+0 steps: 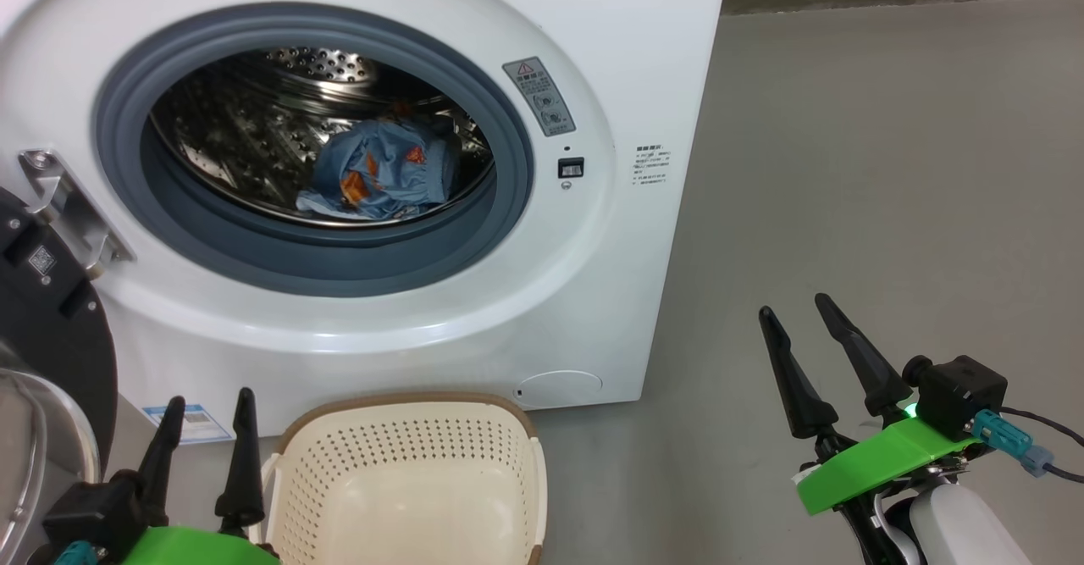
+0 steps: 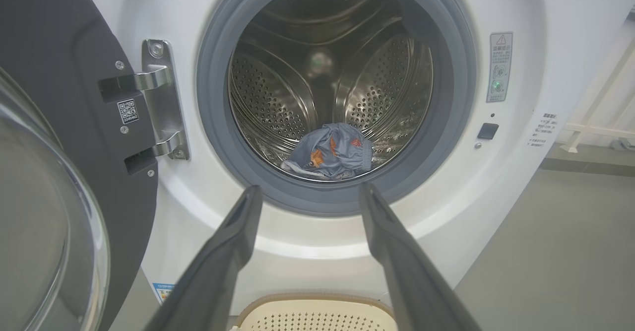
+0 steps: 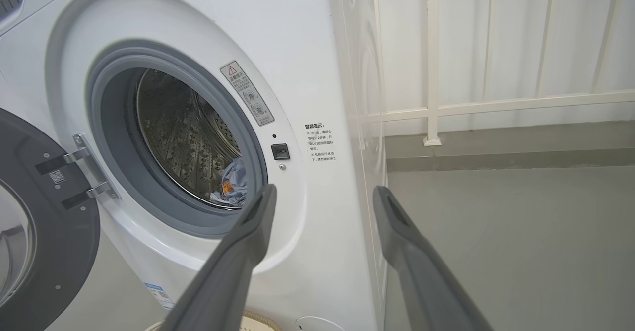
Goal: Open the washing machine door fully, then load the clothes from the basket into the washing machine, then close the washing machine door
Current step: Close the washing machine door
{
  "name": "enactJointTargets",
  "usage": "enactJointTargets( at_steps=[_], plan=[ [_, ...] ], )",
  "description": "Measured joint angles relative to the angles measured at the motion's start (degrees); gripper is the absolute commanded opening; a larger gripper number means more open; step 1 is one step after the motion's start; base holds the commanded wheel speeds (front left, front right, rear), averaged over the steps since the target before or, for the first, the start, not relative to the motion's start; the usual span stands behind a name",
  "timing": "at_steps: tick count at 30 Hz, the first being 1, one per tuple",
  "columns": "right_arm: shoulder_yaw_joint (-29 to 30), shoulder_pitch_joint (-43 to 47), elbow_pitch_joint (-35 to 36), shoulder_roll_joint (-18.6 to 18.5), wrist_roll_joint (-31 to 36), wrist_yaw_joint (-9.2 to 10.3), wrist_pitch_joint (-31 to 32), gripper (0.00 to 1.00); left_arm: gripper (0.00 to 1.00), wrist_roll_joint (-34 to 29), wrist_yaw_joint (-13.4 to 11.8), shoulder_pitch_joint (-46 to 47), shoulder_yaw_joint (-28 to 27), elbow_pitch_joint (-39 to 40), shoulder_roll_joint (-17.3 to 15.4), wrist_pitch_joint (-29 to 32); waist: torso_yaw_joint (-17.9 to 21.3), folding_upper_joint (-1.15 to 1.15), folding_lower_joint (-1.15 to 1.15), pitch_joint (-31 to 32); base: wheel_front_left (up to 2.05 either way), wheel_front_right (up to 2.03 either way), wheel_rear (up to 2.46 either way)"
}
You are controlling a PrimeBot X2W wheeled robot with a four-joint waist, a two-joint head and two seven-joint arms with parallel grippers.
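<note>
The white washing machine [image 1: 593, 65] stands with its black door [image 1: 59, 336] swung wide to the left on a metal hinge [image 1: 68, 201]. Light blue clothes [image 1: 381, 171] with orange patches lie inside the steel drum [image 2: 317, 73], and I see them from both wrists too [image 2: 330, 150] [image 3: 233, 184]. The cream basket [image 1: 406, 480] sits on the floor before the machine, nothing inside it. My left gripper [image 1: 207, 408] hangs open just left of the basket. My right gripper [image 1: 796, 311] stands open over the floor to the machine's right, holding nothing.
Grey floor [image 1: 889, 167] stretches to the right of the machine. A white railing [image 3: 496, 105] runs along the wall behind. The open door [image 2: 49, 147] with its glass bowl window [image 2: 39, 231] fills the space at the left.
</note>
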State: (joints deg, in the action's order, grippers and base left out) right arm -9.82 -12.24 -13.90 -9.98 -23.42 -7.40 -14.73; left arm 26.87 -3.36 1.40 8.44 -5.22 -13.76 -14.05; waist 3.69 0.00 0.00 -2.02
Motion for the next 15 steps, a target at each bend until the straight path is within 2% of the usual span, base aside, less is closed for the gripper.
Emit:
enactJointTargets(
  at_steps=[15],
  plan=[
    [-0.02,0.0,-0.05,-0.05,0.0,0.0,0.0,1.0,1.0,0.01,0.08,0.0,-0.03,-0.01,0.04,-0.08,-0.29,0.0,0.0,0.24,-0.02,0.02,0.0]
  ],
)
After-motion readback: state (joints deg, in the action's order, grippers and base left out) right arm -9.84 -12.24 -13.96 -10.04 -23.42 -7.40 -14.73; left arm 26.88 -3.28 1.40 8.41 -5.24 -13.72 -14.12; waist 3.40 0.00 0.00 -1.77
